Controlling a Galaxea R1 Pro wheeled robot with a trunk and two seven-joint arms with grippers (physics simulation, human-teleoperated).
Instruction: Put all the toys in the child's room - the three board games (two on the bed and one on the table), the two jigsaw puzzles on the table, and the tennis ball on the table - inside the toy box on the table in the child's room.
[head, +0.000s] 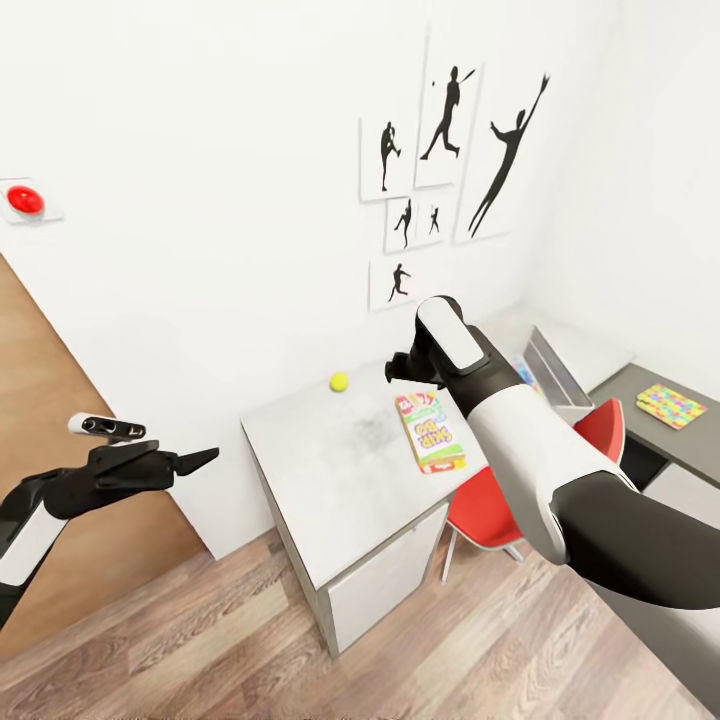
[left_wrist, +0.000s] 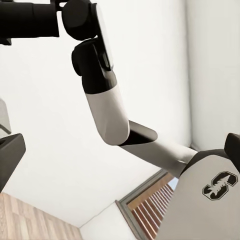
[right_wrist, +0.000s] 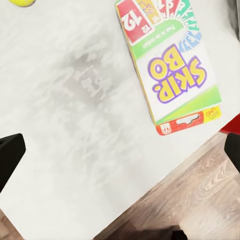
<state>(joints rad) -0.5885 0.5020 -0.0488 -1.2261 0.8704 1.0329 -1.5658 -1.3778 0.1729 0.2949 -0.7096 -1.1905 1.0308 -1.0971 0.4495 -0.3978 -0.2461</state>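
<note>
Two toys lie on the table: the SKIP-BO box flat near its right edge and the tennis ball by the far wall. The right claw hangs above the tabletop, spread wide and empty. The left claw is off left, spread open.

Table w/ SKIP-BO box & tennis ball.
</note>
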